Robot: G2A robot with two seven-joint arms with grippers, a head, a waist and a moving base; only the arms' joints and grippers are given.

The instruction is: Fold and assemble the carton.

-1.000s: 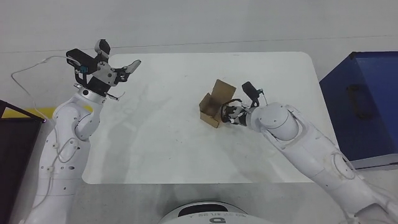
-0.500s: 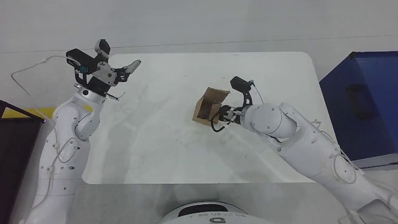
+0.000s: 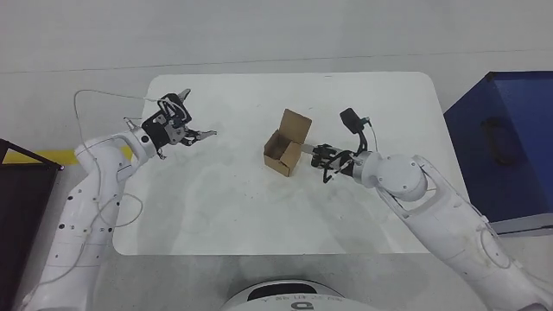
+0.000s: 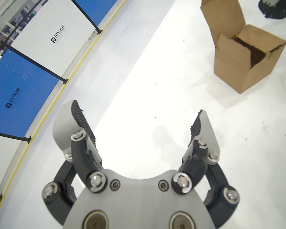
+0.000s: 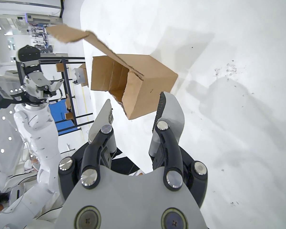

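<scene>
The open carton is sitting beside the released right gripper. The left gripper is hovering released, well apart.

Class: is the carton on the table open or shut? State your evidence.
Open. The carton stands upright, its lid flap raised and its dark inside showing.

1. A robotics lab or industrial test hall; a wide, pale, glossy floor surrounds one white tabletop.
2. Blue and white barrier panels on black posts fence off the work area.
3. A black metal rack holds cardboard boxes; a blue bin stands beside the tabletop.
</scene>
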